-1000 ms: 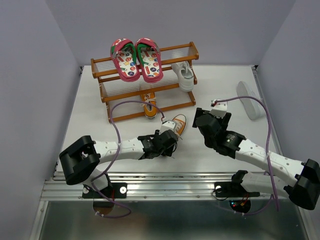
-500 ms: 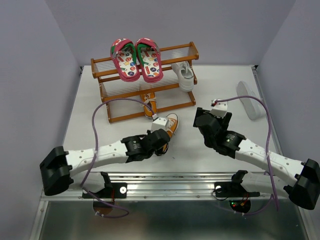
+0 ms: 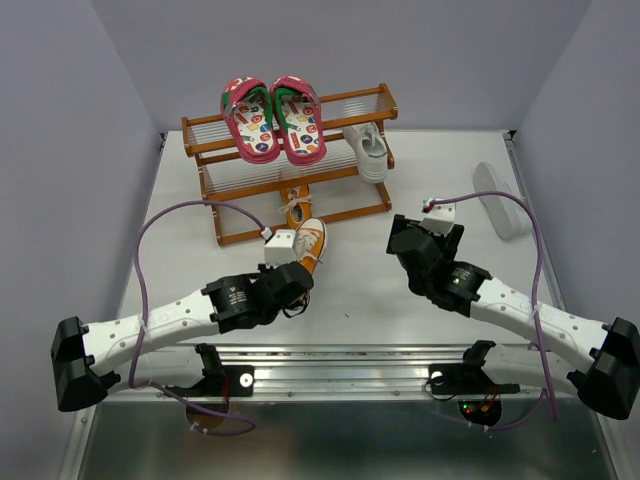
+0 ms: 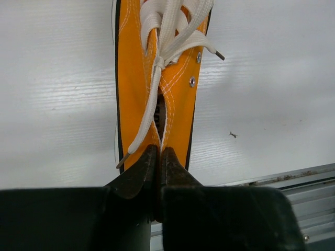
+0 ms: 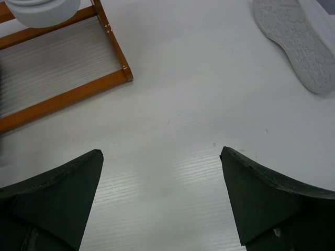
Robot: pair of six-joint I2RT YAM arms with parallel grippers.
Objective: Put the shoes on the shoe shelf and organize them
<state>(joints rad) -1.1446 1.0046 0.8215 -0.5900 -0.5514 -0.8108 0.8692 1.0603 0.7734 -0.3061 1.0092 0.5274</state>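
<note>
The shoe shelf (image 3: 350, 214) stands at the back of the table. The pink pair (image 3: 272, 120) lies on its top tier. One white sneaker (image 3: 367, 150) sits at the right end of the lower tier. One orange sneaker (image 3: 294, 208) sits low at the shelf's front middle. My left gripper (image 3: 297, 264) is shut on the heel of the other orange sneaker (image 3: 310, 240), toe pointing at the shelf; in the left wrist view the jaws (image 4: 158, 156) pinch the heel of this sneaker (image 4: 178, 89). The second white sneaker (image 3: 497, 198) lies on its side at the right. My right gripper (image 3: 425, 228) is open and empty.
In the right wrist view the open gripper (image 5: 161, 157) hangs over bare table, with the shelf's right corner (image 5: 118, 68) at upper left and the white sneaker's sole (image 5: 293, 42) at upper right. Grey walls close in the table on three sides.
My left arm has swung left and lifted the orange sneaker and shifted it slightly left in front of the shelf, beside the other orange sneaker. The right arm has not moved.
</note>
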